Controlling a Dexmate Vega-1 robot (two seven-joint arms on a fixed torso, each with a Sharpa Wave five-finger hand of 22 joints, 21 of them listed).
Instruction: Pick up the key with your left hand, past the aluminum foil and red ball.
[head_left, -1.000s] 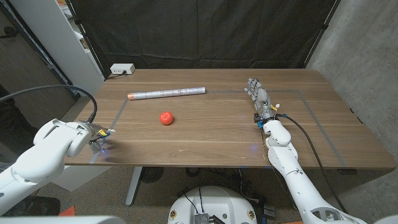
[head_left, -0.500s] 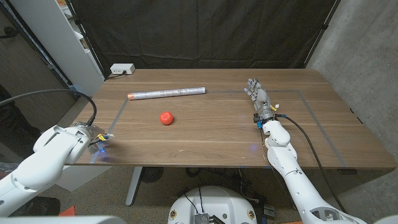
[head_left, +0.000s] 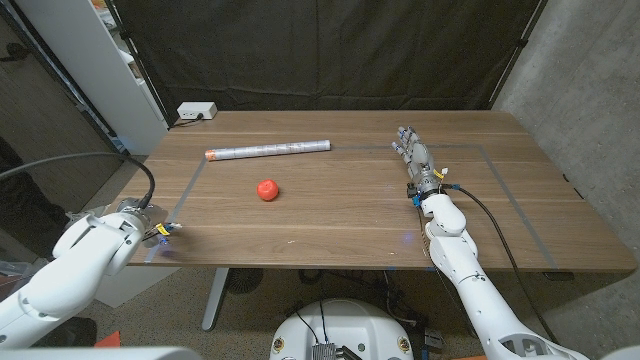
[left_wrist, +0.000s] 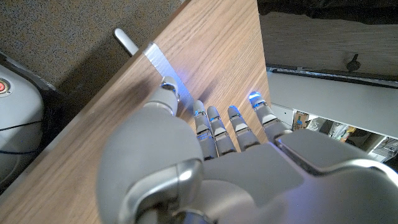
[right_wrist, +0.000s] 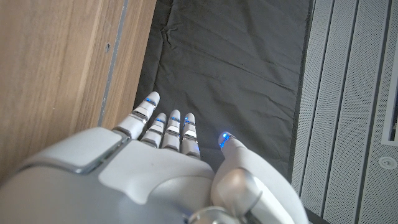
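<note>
A long roll of aluminum foil (head_left: 268, 150) lies crosswise on the wooden table (head_left: 340, 215), toward the back left of middle. A red ball (head_left: 266, 189) sits a short way in front of the roll. My left hand (head_left: 155, 232) hangs over the table's front left corner, well to the left of the ball. In the left wrist view, that left hand (left_wrist: 217, 143) has its fingers stretched out side by side above the wood, holding nothing. My right hand (head_left: 415, 160) stands at the table's right middle, fingers straight and pointing away, empty; the right hand (right_wrist: 161, 149) looks the same in its wrist view.
A white box (head_left: 196, 111) sits at the table's back left corner. Grey tape lines (head_left: 190, 185) mark a large rectangle on the wood. A white cabinet (head_left: 90, 70) stands to the left and a black curtain (head_left: 320, 50) hangs behind.
My left arm has moved only slightly, staying at the table's front left corner. The foil, ball and right hand have stayed put.
</note>
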